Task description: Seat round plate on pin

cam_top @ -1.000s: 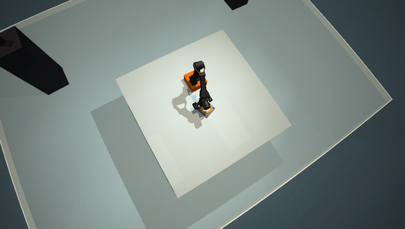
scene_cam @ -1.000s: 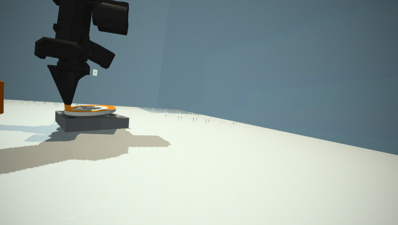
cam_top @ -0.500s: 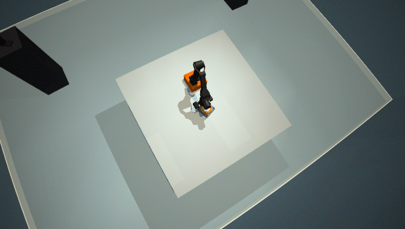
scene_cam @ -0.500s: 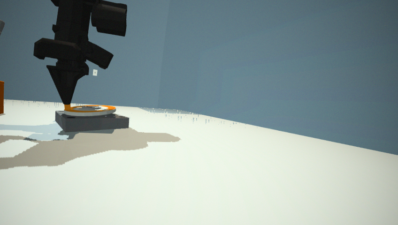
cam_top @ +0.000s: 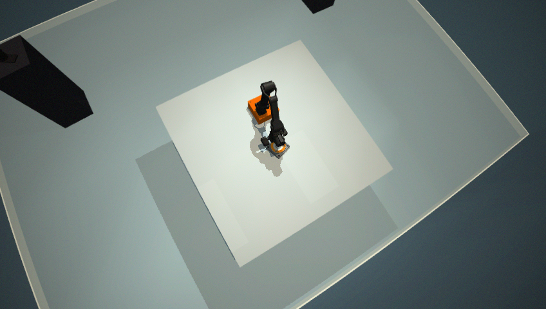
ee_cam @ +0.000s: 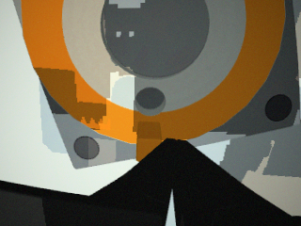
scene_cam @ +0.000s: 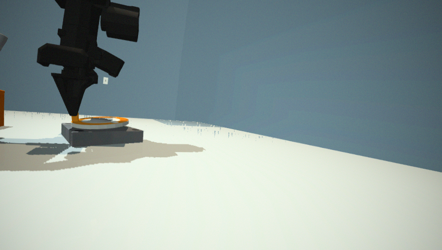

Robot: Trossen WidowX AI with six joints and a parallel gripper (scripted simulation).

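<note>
The round plate [cam_top: 283, 148] [scene_cam: 102, 126] [ee_cam: 265, 38], white with an orange ring, sits around the post [ee_cam: 160, 52] on the dark grey base [scene_cam: 107, 137] [ee_cam: 270, 87]. In the exterior view it looks close to the base top and nearly level; a slight tilt cannot be ruled out. The orange tab [scene_cam: 75, 118] [ee_cam: 148, 141] stands at the arm's side. The hole [ee_cam: 150, 98] beside it looks dark grey inside; I cannot tell whether the pin is in it. My gripper [scene_cam: 73, 114] [ee_cam: 175, 149] is shut and empty, its tips right beside the tab, at its right in the wrist view. Contact is unclear.
The arm's orange mount [cam_top: 259, 114] stands behind the base on the white table [cam_top: 325, 114]. Dark round holes [ee_cam: 87, 147] [ee_cam: 278, 107] show at the base's corners. Shadows fall across plate, base and table. Dark blocks stand far from the table.
</note>
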